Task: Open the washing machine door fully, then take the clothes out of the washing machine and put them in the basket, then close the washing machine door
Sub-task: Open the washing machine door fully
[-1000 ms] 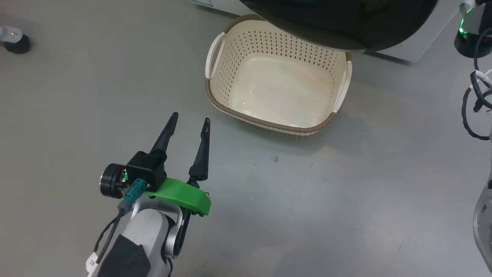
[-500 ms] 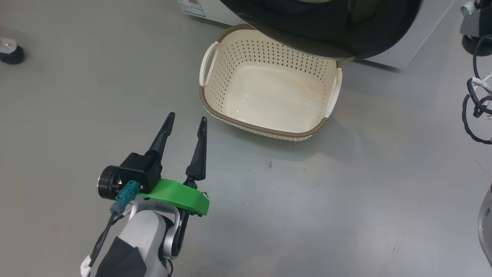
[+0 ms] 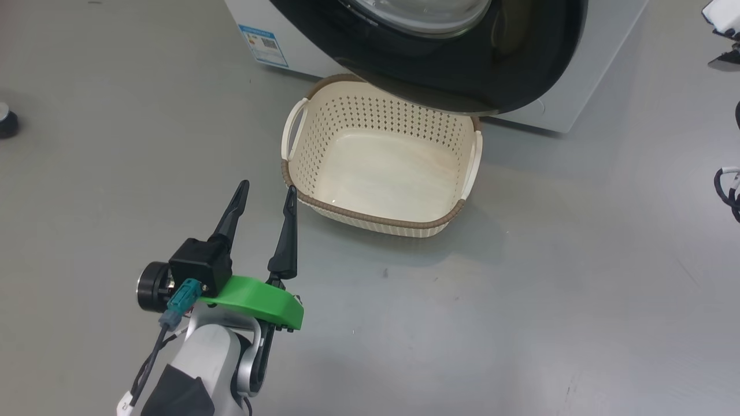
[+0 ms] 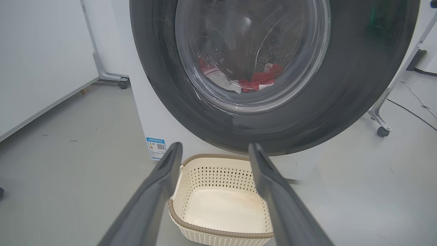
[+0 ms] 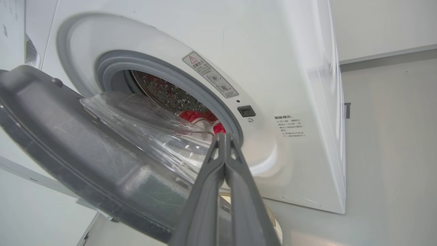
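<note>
The washing machine door (image 3: 520, 69), with its glossy black rim and clear glass bowl, hangs partly open above the far rim of the basket (image 3: 370, 218). The cream basket is empty. In the left wrist view the clothes (image 4: 256, 80) show red and white through the door (image 4: 341, 85) glass. My left gripper (image 3: 268, 188) is open, empty and raised, in front of the basket (image 4: 191, 226). My right gripper (image 5: 222, 136) is shut on nothing, its tips pointing into the gap between the door's grey inner side (image 5: 85, 147) and the washing machine (image 5: 273, 68). Red clothes (image 5: 199, 117) lie in the drum.
Grey floor surrounds the basket. A black caster (image 3: 7, 121) sits at the far left and dark cables (image 3: 729, 190) hang at the right edge. A wheeled stand leg (image 4: 382, 130) stands right of the machine, and a white panel on wheels (image 4: 119, 82) to its left.
The head camera has tilted up, so basket, door and machine sit lower in the picture and more of the machine shows. My left gripper stays open in front of the basket.
</note>
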